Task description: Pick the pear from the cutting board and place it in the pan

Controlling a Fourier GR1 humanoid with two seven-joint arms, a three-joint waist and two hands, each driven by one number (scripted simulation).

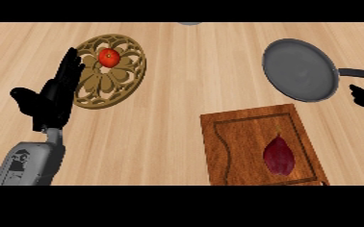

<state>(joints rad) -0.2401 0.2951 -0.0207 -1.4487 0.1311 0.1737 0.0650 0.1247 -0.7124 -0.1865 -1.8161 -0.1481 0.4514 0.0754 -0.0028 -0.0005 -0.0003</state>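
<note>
Wooden counter (pixel 177 101): cutting board (pixel 241 125) carries dark red pear (pixel 279 155), ungrasped. Pan (pixel 300 69) beyond board. Left hand (pixel 53 96) rests, fingers straight; right hand (pixel 357 95) barely visible, fingers unreadable. Approach your pear from above, curl around its middle.

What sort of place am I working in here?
Likely a kitchen counter: a light wooden counter top carrying a grey pan, a wooden cutting board with a dark red pear, and an ornate trivet.

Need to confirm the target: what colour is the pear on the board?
Dark red, almost maroon; the pear shows best in the head view.
</note>
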